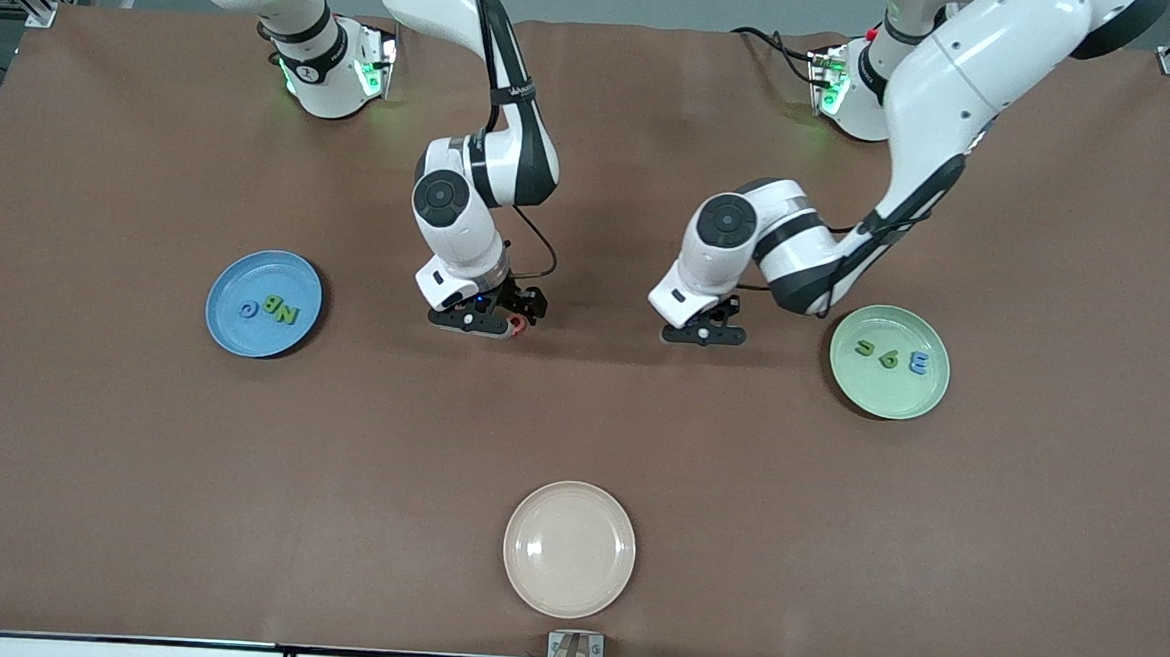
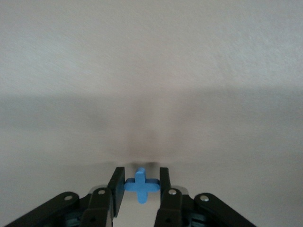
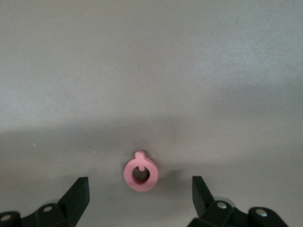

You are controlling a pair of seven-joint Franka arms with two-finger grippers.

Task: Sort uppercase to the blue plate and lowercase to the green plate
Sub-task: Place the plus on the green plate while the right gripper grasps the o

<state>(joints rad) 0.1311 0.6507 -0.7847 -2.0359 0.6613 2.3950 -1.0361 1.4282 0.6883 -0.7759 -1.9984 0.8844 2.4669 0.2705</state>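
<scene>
Left gripper [image 2: 141,182], at the bottom centre of its wrist view, is clamped on the small blue foam letter x [image 2: 141,185], low at the brown table mat [image 1: 580,418]. Right gripper [image 3: 140,189] stands with fingers wide apart either side of the pink-red foam capital Q [image 3: 140,174], which lies flat on the mat, not gripped.

Centre-left of the front view, the round speckled blue plate [image 1: 229,330] carries three capitals. Centre-right, the pale mint-green plate [image 1: 887,399] carries three lowercase letters. Bottom centre, the cream-white plate [image 1: 569,548] sits alone.
</scene>
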